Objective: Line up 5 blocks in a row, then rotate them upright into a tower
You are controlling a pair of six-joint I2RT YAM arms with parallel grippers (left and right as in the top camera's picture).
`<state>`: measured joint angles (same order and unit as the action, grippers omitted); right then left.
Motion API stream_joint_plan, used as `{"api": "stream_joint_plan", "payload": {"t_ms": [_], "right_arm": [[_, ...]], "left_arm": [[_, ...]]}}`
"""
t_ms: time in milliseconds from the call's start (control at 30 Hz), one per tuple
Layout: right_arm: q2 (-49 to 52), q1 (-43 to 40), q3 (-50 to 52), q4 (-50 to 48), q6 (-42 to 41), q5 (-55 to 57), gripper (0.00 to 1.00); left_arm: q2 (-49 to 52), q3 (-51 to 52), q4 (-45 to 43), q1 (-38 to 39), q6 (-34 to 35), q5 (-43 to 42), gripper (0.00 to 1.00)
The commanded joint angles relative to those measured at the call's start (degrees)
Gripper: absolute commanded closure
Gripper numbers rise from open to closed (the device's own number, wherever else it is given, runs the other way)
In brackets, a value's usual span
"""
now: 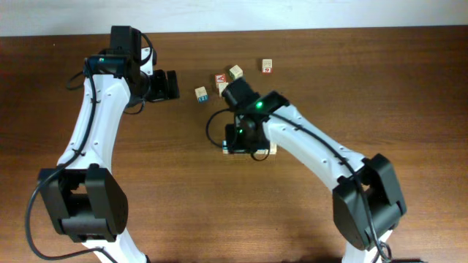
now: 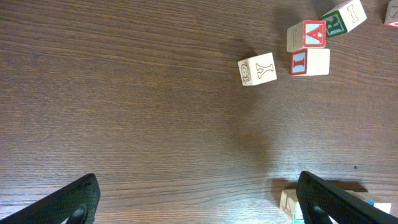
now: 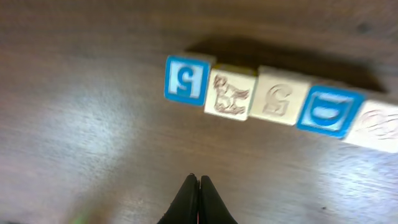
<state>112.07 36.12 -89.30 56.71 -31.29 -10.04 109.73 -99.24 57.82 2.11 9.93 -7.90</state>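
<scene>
– Blocks of pale wood with printed letters (image 3: 277, 99), where do they lie?
– Five touch in one row on the brown wooden worktop (image 3: 74, 143), two of them with blue faces, just ahead of the right fingers (image 3: 186, 202), which are pressed together on nothing.
– And the left fingers (image 2: 68, 205)?
– Spread wide apart, holding nothing. Five loose cubes (image 2: 257, 68) lie near.

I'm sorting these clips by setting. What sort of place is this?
Likely a robotics lab bench: a left arm and a right arm stand at a wooden table, with alphabet blocks set in a row.
</scene>
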Motion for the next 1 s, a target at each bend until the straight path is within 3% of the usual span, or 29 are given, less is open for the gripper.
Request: {"api": "stream_joint_plan", "payload": {"t_ms": [0,533,967], "right_arm": [[2.8,1.4,0.6,-0.4,-1.2,0.1,0.96],[9.9,0.2,0.6,-1.5,-2.7,-0.6,0.96],[10.0,-1.3,0.6,-3.6,-2.7,-1.4,0.96]], "left_arm": [[0.4,-1.0,-0.1,-0.3,0.3,0.3,0.01],[0.4,-1.0,0.1,-0.3,0.3,0.2,0.01],[0.4,-1.0,0.5,-0.3,0.3,0.2,0.01]]}}
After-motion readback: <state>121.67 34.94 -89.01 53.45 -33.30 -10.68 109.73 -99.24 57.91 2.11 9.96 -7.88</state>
